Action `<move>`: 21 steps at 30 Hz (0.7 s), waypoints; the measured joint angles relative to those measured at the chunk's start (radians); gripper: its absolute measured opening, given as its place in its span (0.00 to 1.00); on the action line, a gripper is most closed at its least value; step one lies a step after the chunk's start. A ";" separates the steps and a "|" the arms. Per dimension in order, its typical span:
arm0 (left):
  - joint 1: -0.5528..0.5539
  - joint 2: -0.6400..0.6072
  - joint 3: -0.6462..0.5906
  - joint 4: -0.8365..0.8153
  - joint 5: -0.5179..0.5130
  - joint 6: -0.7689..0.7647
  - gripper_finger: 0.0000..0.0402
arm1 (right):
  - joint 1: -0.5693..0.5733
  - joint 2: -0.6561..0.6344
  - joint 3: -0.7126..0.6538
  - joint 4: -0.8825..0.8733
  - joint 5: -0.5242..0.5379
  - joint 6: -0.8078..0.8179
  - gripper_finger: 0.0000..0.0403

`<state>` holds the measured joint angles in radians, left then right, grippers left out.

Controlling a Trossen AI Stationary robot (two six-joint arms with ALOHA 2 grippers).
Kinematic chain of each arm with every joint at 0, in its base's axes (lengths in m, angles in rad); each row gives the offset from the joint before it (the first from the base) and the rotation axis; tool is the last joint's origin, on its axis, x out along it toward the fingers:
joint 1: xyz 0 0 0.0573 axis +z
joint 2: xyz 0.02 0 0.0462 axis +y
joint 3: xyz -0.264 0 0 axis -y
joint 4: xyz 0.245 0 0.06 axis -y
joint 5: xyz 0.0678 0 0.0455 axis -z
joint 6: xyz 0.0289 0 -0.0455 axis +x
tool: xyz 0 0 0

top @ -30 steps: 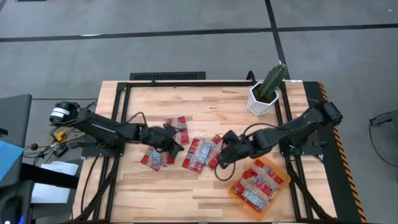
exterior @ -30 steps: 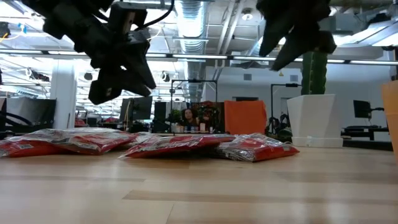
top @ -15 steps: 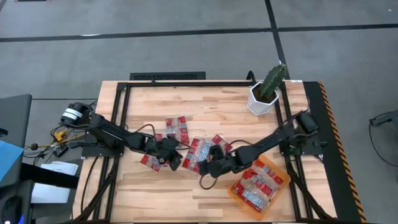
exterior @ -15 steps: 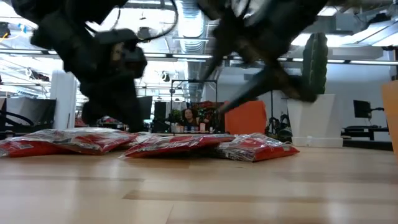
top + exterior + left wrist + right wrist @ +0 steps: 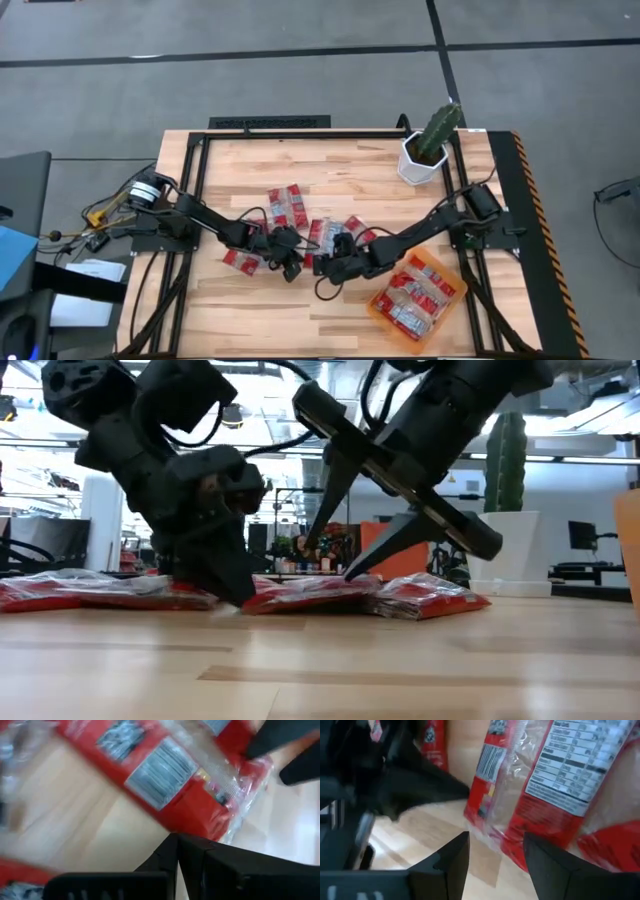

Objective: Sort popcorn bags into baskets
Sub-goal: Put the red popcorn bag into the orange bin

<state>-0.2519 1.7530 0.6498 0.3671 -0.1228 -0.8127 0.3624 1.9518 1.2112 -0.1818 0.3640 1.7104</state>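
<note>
On the wooden table [image 5: 330, 165], the popcorn bags [image 5: 288, 206] lie scattered well to the left of the orange basket [image 5: 372, 303], which already holds several packets. The left gripper [image 5: 291, 264] is down at the pile's near edge with its fingers pressed together on nothing I can make out. The right gripper [image 5: 329, 262], between pile and basket, has its fingers [image 5: 451, 860] spread over a red packet [image 5: 530, 795].

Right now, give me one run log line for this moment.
left gripper: shut, down at loose popcorn bags | right gripper: open above bags | orange basket: holds several bags
</note>
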 joint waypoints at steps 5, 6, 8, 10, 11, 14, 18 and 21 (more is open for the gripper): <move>0.007 -0.018 0.008 -0.022 0.041 0.017 0.00 | -0.009 -0.034 0.005 -0.031 0.013 -0.015 0.51; 0.009 -0.025 0.008 -0.025 0.050 0.014 0.00 | -0.013 -0.042 0.010 -0.038 0.015 -0.017 0.51; 0.014 -0.049 0.006 -0.055 0.057 0.005 0.00 | -0.010 -0.075 0.005 -0.120 0.020 -0.031 0.51; 0.018 -0.087 0.005 -0.085 0.062 -0.008 0.00 | -0.011 -0.086 0.008 -0.152 0.033 -0.032 0.50; 0.019 -0.105 0.005 -0.099 0.057 -0.007 0.00 | -0.011 -0.095 0.006 -0.188 0.032 -0.028 0.50; 0.021 -0.164 0.005 -0.116 0.009 0.011 0.00 | -0.015 -0.105 0.006 -0.252 0.031 -0.034 0.49; 0.038 -0.175 0.006 -0.105 -0.032 0.046 0.00 | -0.025 -0.087 0.004 -0.270 0.000 -0.058 0.49; 0.058 -0.143 0.009 -0.062 0.000 0.052 0.00 | -0.031 -0.082 0.004 -0.283 -0.010 -0.059 0.50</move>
<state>-0.1938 1.6105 0.6586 0.3046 -0.1228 -0.7602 0.3317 1.8700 1.2156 -0.4648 0.3541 1.6515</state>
